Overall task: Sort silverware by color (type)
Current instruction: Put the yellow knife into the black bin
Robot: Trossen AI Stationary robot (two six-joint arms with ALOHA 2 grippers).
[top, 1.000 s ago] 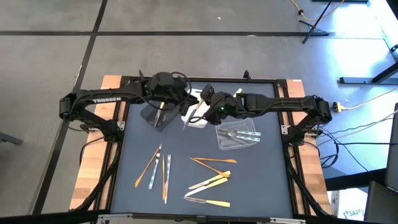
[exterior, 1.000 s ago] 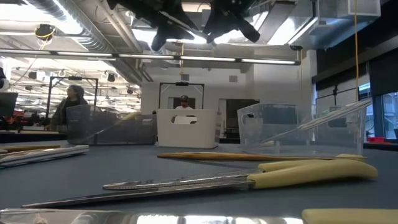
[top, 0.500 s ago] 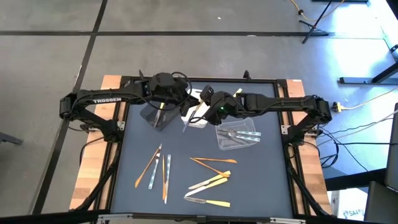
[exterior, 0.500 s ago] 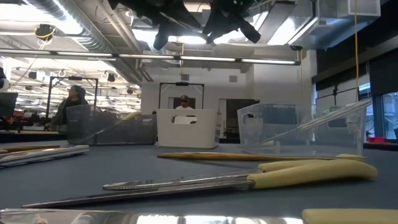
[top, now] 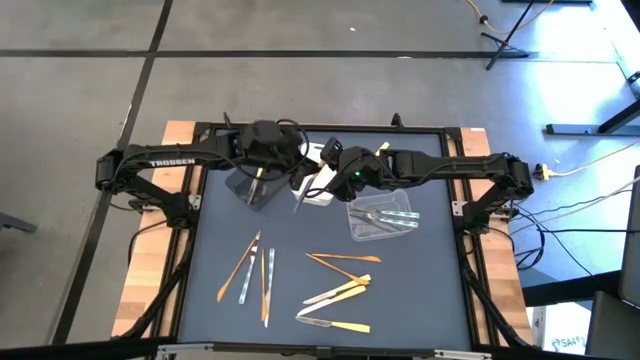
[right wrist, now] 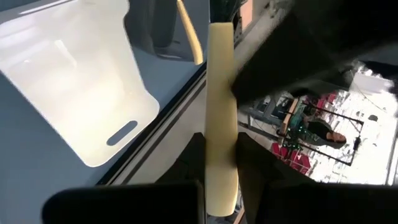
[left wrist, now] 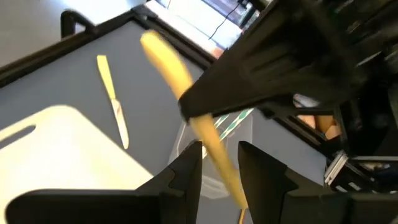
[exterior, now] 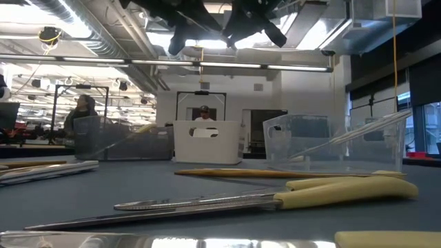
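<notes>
Right gripper (right wrist: pixel 221 171): pinching a pale yellow utensil (right wrist: pixel 221 93), above the white tray (top: pixel 318 188).
Left gripper (left wrist: pixel 219 163): pinching a yellow-handled utensil (left wrist: pixel 186 106), over the white tray.
Clear tray (top: pixel 383 218): holds silver-grey pieces.
Loose silverware (top: pixel 338 290): scattered on the near half of the table (top: pixel 420 290), well apart from both grippers.
</notes>
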